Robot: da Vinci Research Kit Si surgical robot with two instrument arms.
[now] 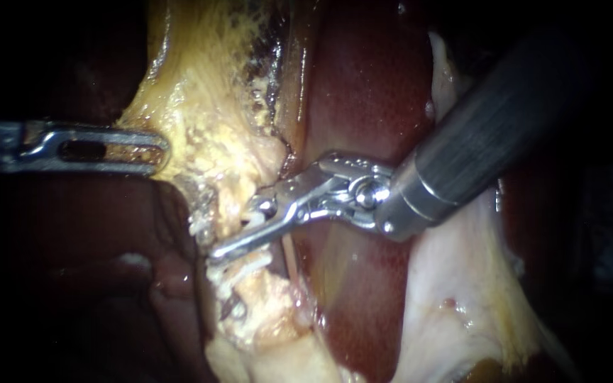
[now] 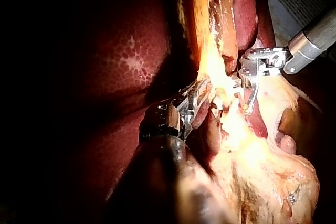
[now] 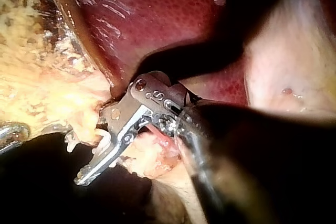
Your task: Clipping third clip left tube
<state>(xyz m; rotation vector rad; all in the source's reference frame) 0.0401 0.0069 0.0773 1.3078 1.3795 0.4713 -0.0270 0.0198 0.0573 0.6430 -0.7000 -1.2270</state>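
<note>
The left tube (image 1: 230, 186), a yellow, fat-covered strand, runs down the middle over the dark red liver (image 1: 363, 85). My right instrument (image 1: 241, 228) comes in from the upper right, its jaws open and straddling the tube. One jaw lies in front of the tube and the other is half buried behind it. White clips (image 1: 201, 224) (image 1: 244, 268) sit on the tube just above and below the jaws. My left instrument (image 1: 159, 150) is shut on the yellow tissue beside the tube and holds it taut. The right wrist view shows the tube between the right instrument's jaws (image 3: 93, 153).
Pale membrane (image 1: 455, 284) hangs under the right instrument's shaft. The liver (image 2: 131, 61) lies to the side of my left instrument (image 2: 198, 98), with my right instrument (image 2: 248, 95) just beyond the yellow strand.
</note>
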